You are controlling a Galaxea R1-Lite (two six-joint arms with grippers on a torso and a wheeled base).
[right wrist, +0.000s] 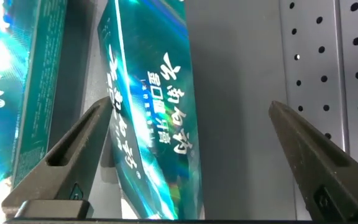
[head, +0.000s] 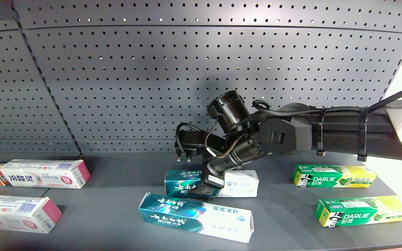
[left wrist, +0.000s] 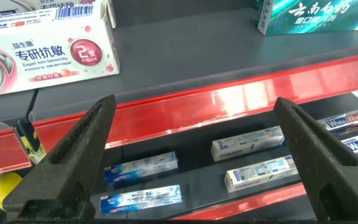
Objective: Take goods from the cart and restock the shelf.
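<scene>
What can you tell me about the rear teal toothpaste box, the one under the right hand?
The rear teal toothpaste box is a long cardboard carton, glossy iridescent teal at one end, white at the other, with white lettering. It lies flat on the grey shelf, lengthwise along the pegboard back, behind a matching box and apart from it. The right hand is open over its teal half; whether a finger touches it cannot be told.
</scene>
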